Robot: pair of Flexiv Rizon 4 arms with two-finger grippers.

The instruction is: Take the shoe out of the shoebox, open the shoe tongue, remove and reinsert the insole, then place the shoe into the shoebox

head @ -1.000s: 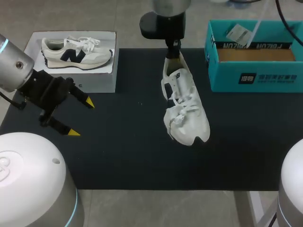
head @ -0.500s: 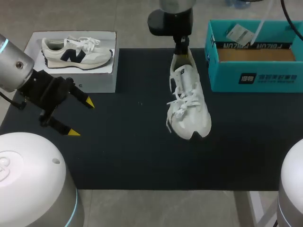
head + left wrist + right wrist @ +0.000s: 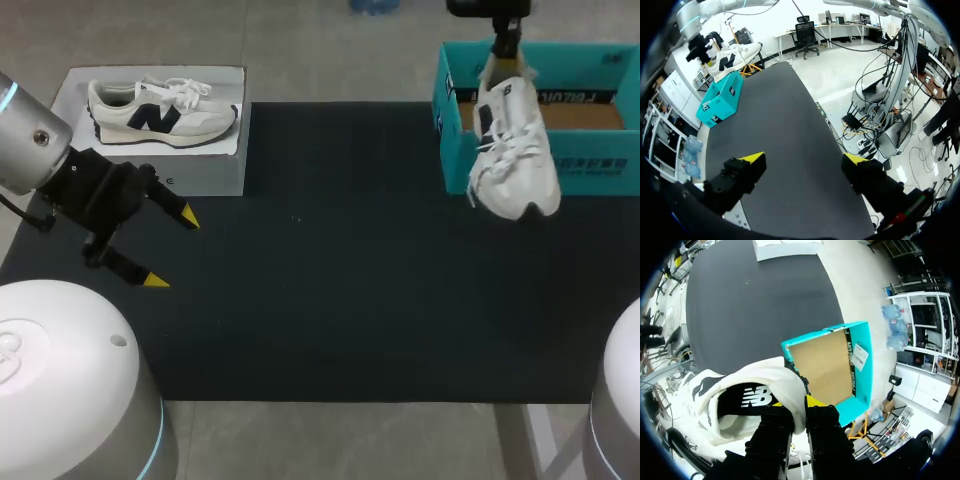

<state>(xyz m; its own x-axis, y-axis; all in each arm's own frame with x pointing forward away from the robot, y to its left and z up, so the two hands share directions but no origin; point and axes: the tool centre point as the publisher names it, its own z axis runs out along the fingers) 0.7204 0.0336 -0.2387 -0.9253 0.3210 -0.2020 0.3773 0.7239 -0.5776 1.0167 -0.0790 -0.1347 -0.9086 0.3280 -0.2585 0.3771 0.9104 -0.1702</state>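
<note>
**Shoe carried over to the shoebox at the far right**

Head view: The counter (image 3: 320, 300) is covered by a dark mat. At its far left sits a white box (image 3: 215, 170) with a sneaker on top. The teal shoebox (image 3: 590, 165) stands open at the far right. My right tool (image 3: 506, 42) pinches the heel of the white shoe (image 3: 512, 155), which hangs toe-down across the shoebox's near wall. A second ago that shoe hung over the middle of the counter, so it has travelled right and farther away. My left tool (image 3: 172, 250) is at the near left with its fingers spread wide, and it has not shifted.

Left wrist view: The left tool (image 3: 804, 160) gapes wide over bare mat with nothing between its fingers. Far ahead, the shoe (image 3: 735, 57) hangs just above the shoebox (image 3: 720, 102).

Right wrist view: The right tool (image 3: 799, 407) is clamped narrowly on the shoe's (image 3: 755, 390) heel collar, one finger inside and one outside. Below it, the shoebox (image 3: 862, 385) shows its brown cardboard floor.
</note>
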